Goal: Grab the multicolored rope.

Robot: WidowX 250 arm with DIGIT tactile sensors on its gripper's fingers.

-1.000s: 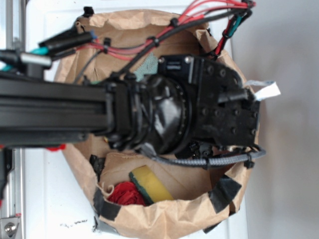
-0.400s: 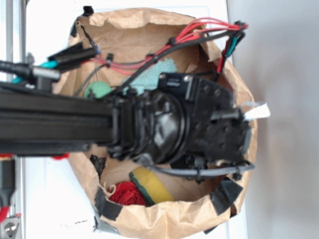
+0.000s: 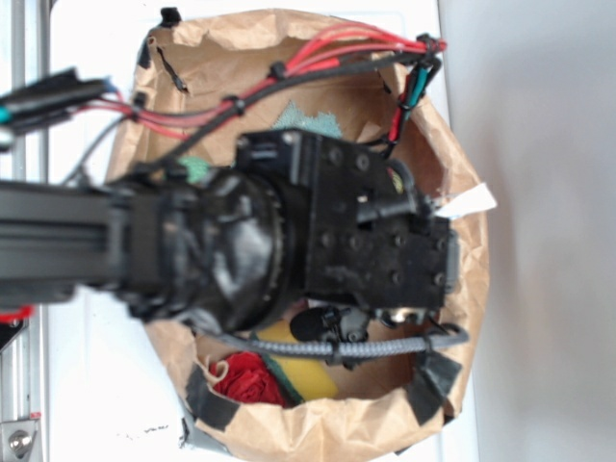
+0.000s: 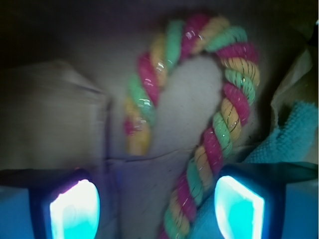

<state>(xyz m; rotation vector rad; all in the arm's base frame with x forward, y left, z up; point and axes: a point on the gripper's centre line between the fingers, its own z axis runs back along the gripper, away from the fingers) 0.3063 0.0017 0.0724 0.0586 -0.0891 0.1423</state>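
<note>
Rope (image 4: 227, 107) fills the wrist view: a thick twisted cord of red, yellow and pale green, bent like a cane, lying on the brown paper floor of the bag (image 3: 327, 428). Its hook curves across the top of that view, a short limb drops on the left, and the long limb runs down the right side and slants toward the bottom centre, passing just inside the right fingertip (image 4: 239, 209). The gripper (image 4: 157, 209) is spread wide with nothing between its two glowing pads, and the long limb sits in the right half of that gap rather than centred. Its long axis runs roughly along the view's vertical, so the jaws stand across the cord, which I judge suits a pinch on that limb. A teal cloth (image 4: 294, 137) lies just beside the rope on the right, touching or nearly so, and could be caught along with it. From the exterior view the arm's black wrist housing (image 3: 356, 231) hangs over the open paper bag and hides the rope entirely; a red fabric bundle (image 3: 248, 377) and a yellow sponge (image 3: 308, 375) lie toward the bag's near rim, away from the fingers. Whether the pads have reached the cord's height cannot be told.
</note>
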